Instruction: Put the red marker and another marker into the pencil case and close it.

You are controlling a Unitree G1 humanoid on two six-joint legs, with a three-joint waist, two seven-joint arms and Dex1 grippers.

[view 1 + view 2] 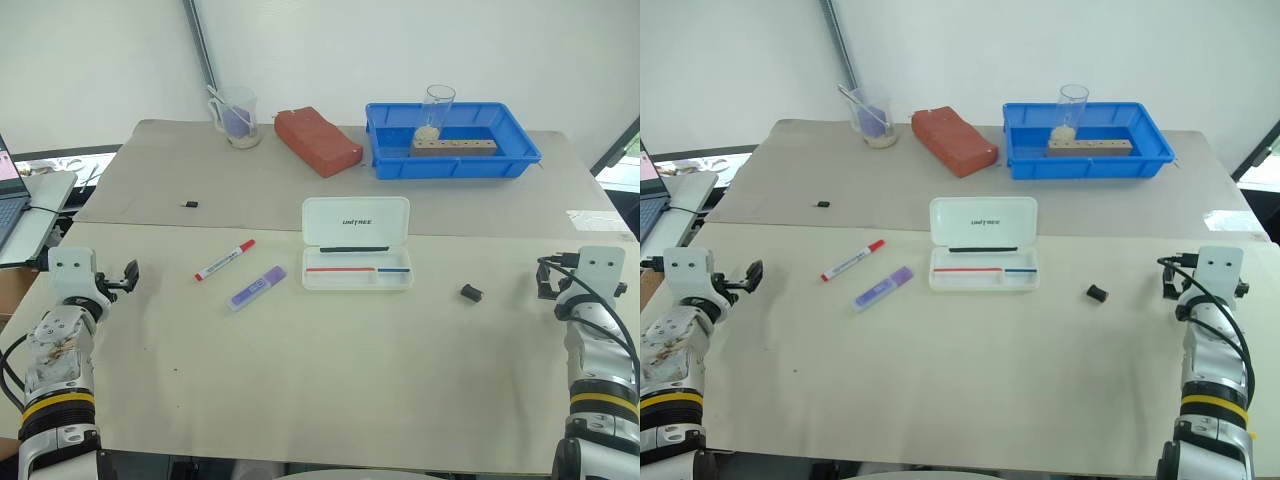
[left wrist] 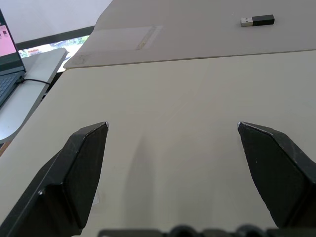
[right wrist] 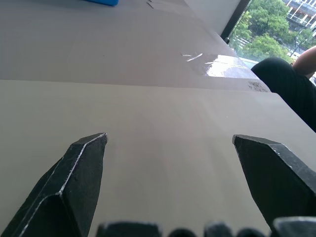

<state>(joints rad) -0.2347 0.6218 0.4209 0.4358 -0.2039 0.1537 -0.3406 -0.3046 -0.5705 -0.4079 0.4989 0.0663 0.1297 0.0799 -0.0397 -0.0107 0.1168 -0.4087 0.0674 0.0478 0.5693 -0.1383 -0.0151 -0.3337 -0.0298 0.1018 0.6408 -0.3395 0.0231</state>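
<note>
- One pencil case (image 1: 356,243) lies open near the middle of the table (image 1: 330,370), its lid with black lettering folded back flat toward the far side; its tray holds two thin pens (one red (image 1: 340,269), one blue (image 1: 394,270)) end to end in a line.
- One red marker (image 1: 224,260), white-barrelled with a red cap, lies on the table to the left of the case, well apart from it, set at a slant.
- One purple highlighter (image 1: 257,287) lies just nearer than the red marker, between it and the case, touching neither.
- Two grippers: the left gripper (image 2: 173,129) hovers over the left edge of the table, its two black fingers (image 2: 79,168) spread wide with only bare table between them; the right gripper (image 3: 169,139) is at the right edge, fingers (image 3: 74,182) likewise spread wide and pinching nothing.
- Two small black items lie loose: a stubby one (image 1: 471,293) to the right of the case, and a USB stick (image 2: 257,20) on the far left part of the table.
- At the far edge stand one blue tray (image 1: 450,158) holding one clear glass (image 1: 435,110) and one wooden block (image 1: 455,147), one red brick (image 1: 317,140), and one measuring cup (image 1: 236,118).
- One laptop (image 1: 8,190) sits on a side stand to the left.
</note>
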